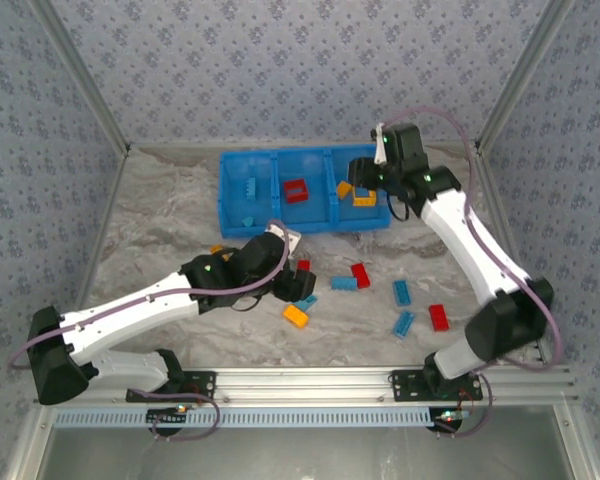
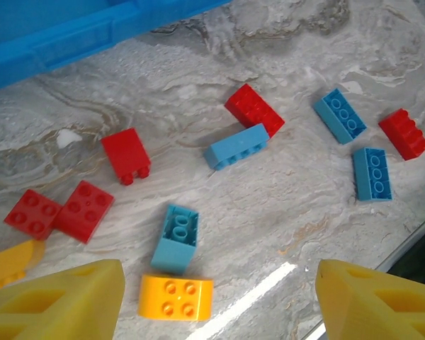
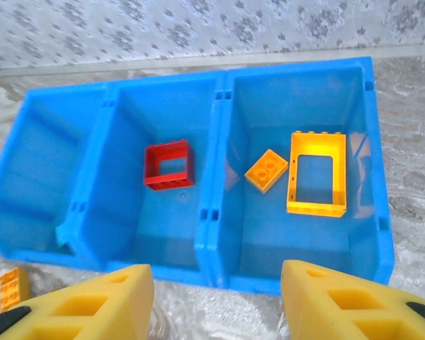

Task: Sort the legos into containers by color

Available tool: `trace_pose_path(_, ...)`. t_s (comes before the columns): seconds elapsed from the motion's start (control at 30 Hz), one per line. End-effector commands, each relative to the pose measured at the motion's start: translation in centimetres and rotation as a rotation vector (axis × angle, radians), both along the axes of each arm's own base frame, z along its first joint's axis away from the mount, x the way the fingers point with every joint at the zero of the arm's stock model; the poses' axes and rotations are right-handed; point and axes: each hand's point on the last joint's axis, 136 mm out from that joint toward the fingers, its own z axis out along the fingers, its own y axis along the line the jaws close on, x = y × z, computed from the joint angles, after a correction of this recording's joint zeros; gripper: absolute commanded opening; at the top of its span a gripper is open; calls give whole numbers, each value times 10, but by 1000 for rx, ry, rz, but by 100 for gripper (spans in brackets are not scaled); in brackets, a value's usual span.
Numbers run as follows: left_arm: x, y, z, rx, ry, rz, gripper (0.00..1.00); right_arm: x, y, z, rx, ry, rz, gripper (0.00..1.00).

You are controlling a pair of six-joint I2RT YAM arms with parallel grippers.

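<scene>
Left jaws: open, pads (image 2: 64, 301) spread wide, nothing between them, hanging above the surface (image 2: 283, 212) and touching no brick. Closest in, just ahead of the gap and nearer my left pad, is an orange brick (image 2: 176, 297), studs up. A light-blue brick (image 2: 176, 239) sits against its far side, touching or nearly so; I cannot tell which. Out past my left pad are a pair of red bricks (image 2: 85, 210) side by side, and a third red brick (image 2: 127, 156) further ahead. Ahead and to the right, some of them close together, lie more loose blue and red pieces. The bin (image 2: 71, 35) lies beyond them all. My reading is that the orange brick is the pick. To do it well I would shift left until the gap is centred over it. I would then square the pads to its flat sides and come down clear of the light-blue neighbour so it isn't dragged along. Right jaws: also open and empty, their pads (image 3: 78, 304) hovering above the bin's near wall. Beyond them, the right compartment holds an orange frame (image 3: 316, 174) and a small orange piece (image 3: 266, 171), and the middle one holds a red frame (image 3: 168, 165). So I judge orange goes right and red goes middle. Release low over the compartment's centre, so nothing bounces across a divider.
</scene>
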Motion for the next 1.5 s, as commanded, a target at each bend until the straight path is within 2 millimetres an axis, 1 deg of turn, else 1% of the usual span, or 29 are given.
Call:
trace_pose_path(0.0, -3, 22, 2, 16, 3, 43, 72, -34, -3, -17, -34, 11, -23, 54)
trace_pose_path(0.1, -3, 37, 3, 47, -3, 55, 72, -73, 5, -17, -24, 3, 16, 57)
trace_pose_path(0.13, -3, 42, 3, 51, -3, 60, 72, -85, 8, -14, -21, -4, 30, 57)
trace_pose_path(0.17, -2, 48, 5, 53, -2, 72, 72, -99, 10, -25, -34, 11, 47, 59)
trace_pose_path(0.27, -1, 71, 2, 62, 24, 146, 73, -134, 16, -38, -60, 37, 89, 60)
trace_pose_path(0.37, 2, 92, 1, 34, 55, 248, 73, -163, 23, -49, -58, 50, 126, 60)
trace_pose_path(0.43, 6, 104, -2, 10, 78, 327, 73, -179, 30, -62, -61, 59, 152, 60)
trace_pose_path(0.47, 8, 107, -4, -4, 92, 352, 71, -187, 36, -69, -63, 60, 165, 60)
trace_pose_path(0.5, 9, 106, -6, -16, 105, 353, 71, -195, 43, -74, -66, 57, 194, 60)
trace_pose_path(0.53, 11, 102, -8, -20, 109, 334, 71, -203, 51, -82, -73, 59, 219, 62)
trace_pose_path(0.6, 17, 95, -17, 25, 115, 295, 70, -214, 62, -98, -95, 84, 260, 64)
trace_pose_path(0.67, 28, 88, -31, 110, 145, 259, 71, -219, 75, -106, -103, 86, 281, 64)
trace_pose_path(0.73, 42, 85, -45, 186, 184, 272, 71, -222, 83, -116, -123, 99, 291, 65)
trace_pose_path(0.8, 57, 75, -55, 215, 198, 272, 70, -223, 90, -123, -129, 102, 297, 65)
trace_pose_path(0.83, 65, 66, -56, 214, 192, 263, 70, -223, 91, -125, -136, 98, 292, 65)
trace_pose_path(0.9, 77, 39, -54, 174, 163, 179, 69, -221, 91, -127, -131, 93, 280, 65)
trace_pose_path(0.97, 85, 15, -58, 189, 109, 75, 69, -218, 86, -126, -128, 88, 242, 65)
trace_pose_path(1.07, 93, 1, -79, 264, 175, 63, 70, -215, 71, -114, -107, 61, 170, 68)
trace_pose_path(1.17, 94, -16, -95, 293, 215, 63, 71, -217, 62, -101, -53, 24, 160, 72)
trace_pose_path(1.23, 96, -24, -105, 321, 223, 81, 71, -220, 53, -96, -19, 1, 157, 76)
trace_pose_path(1.3, 97, -17, -119, 391, 248, 137, 72, -222, 45, -88, 23, -24, 151, 79)
trace_pose_path(1.37, 101, -16, -129, 417, 263, 178, 72, -224, 34, -78, 59, -47, 137, 81)
trace_pose_path(1.47, 104, -22, -140, 416, 280, 186, 71, -225, 22, -70, 75, -66, 116, 82)
